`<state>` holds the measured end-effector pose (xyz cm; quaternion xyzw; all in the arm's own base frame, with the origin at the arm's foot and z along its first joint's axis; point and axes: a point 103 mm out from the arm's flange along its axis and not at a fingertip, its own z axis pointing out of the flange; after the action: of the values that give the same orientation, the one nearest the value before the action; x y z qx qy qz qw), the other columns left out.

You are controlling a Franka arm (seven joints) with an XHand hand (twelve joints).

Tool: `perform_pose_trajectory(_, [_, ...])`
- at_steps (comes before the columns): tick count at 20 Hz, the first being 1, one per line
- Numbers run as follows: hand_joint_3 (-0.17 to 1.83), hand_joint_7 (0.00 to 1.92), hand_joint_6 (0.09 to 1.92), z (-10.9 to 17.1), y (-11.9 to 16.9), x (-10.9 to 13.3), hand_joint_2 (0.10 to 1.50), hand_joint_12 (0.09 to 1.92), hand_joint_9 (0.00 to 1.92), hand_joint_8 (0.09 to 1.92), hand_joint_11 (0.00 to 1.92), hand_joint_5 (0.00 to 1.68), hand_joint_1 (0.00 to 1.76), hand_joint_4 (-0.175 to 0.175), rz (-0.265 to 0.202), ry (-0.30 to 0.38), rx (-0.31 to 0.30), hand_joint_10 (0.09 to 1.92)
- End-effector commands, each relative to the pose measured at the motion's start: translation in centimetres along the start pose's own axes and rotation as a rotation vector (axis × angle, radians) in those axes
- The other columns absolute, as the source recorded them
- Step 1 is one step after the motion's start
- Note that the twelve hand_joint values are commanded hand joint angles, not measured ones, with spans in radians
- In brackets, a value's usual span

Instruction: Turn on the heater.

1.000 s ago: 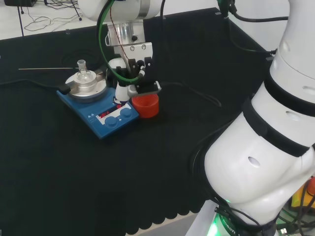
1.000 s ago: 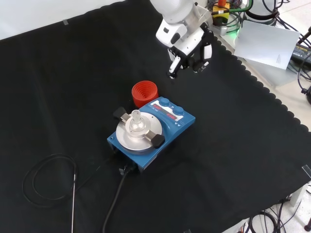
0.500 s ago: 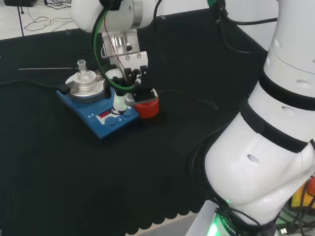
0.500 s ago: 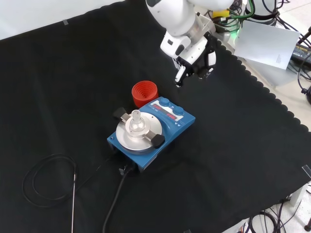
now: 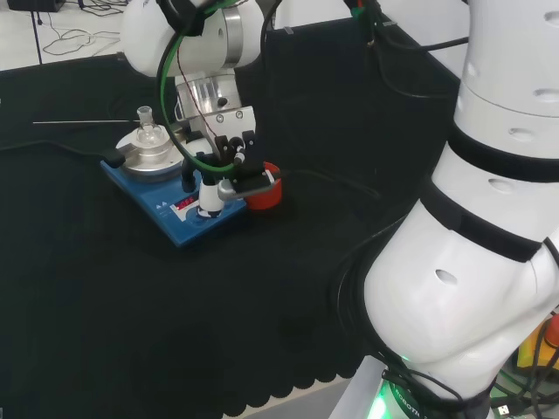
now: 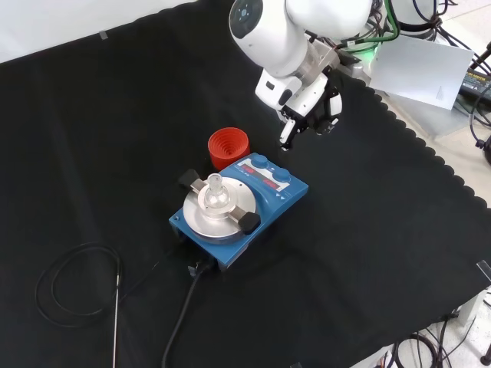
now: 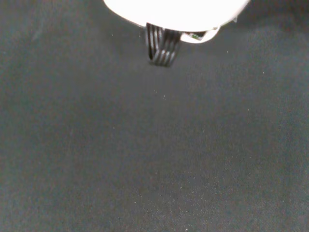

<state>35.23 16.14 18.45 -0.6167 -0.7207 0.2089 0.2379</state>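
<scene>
The heater point(image 5: 179, 202), in the head view, is the blue box at the left of the cloth with a small flask point(image 5: 145, 127) on its round metal plate. My hand point(image 5: 214, 179) hangs over the knob end, just beside the red ribbed ring point(image 5: 267, 191). The risk I judge from here is coming down off the knob: I could nudge the ring or shove the whole heater and rock the flask. Both fingers point down, nearly closed together, and I hold nothing.

In the front view the heater point(image 6: 238, 203) sits mid-cloth, its two blue knobs point(image 6: 271, 168) facing up and to the right. My hand point(image 6: 303, 115) is above and to the right of them, apart from the panel, touching nothing. A sideways slip here could turn the wrong knob.

In the wrist view I see bare black cloth point(image 7: 154, 159) under a blurred white part of my hand point(image 7: 174, 12).
</scene>
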Motion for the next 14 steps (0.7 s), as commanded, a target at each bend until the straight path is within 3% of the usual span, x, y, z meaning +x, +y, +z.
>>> perform_pose_trajectory(1, [1.02, 1.46, 0.70, 0.64, 1.20, -0.23, 0.63, 1.25, 1.56, 1.51, 1.19, 0.29, 1.37, -0.047, -0.002, 0.000, 0.018, 1.35])
perform_pose_trajectory(14, [1.04, 1.47, 0.66, 1.38, 2.12, -0.84, 0.62, 1.25, 1.56, 1.51, 1.19, 0.28, 1.38, -0.047, 0.009, 0.003, 0.074, 1.36])
